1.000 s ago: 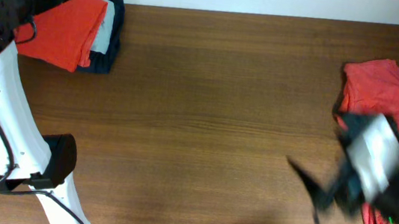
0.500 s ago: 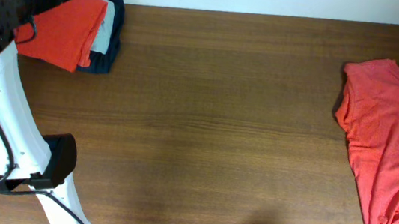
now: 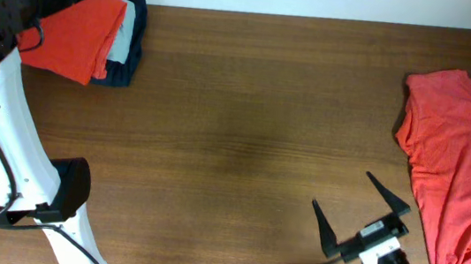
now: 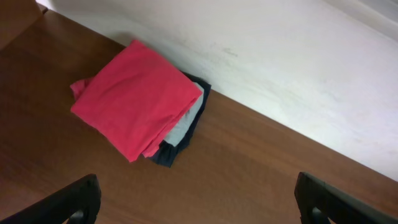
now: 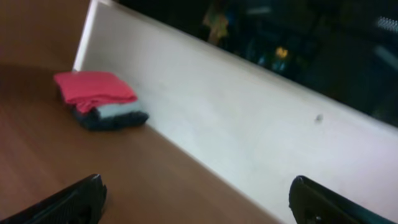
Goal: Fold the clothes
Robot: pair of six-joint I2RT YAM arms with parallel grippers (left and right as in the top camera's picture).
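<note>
Overhead first: the right gripper (image 3: 341,189) had come back into sight at 5 o'clock well above the table (image 3: 244,133), after having slipped almost out past the bottom edge half a second before. Its jaws were spread wide and empty, aimed toward 11 o'clock, in the picture just beside the near edge of the unfolded T-shirt (image 3: 463,167) but not touching it. That shirt lay spread at 3 o'clock, its outline unchanged across the second, with no fold started. At 10 o'clock the folded stack (image 3: 82,35), an orange-red shirt on grey and dark pieces, had not shifted, and the left arm above it had not moved.

From the left wrist, the left gripper (image 4: 196,180) stood wide open with nothing between its fingers, hanging above the folded stack (image 4: 140,99), which sat against the white wall (image 4: 298,68).

From the right wrist, the picture was soft; the right gripper (image 5: 196,186) was open and empty, and the camera looked across the table at the far stack (image 5: 96,96), away from the loose shirt. I judged the arm was repositioning, so the next fold awaited a first grasp.
</note>
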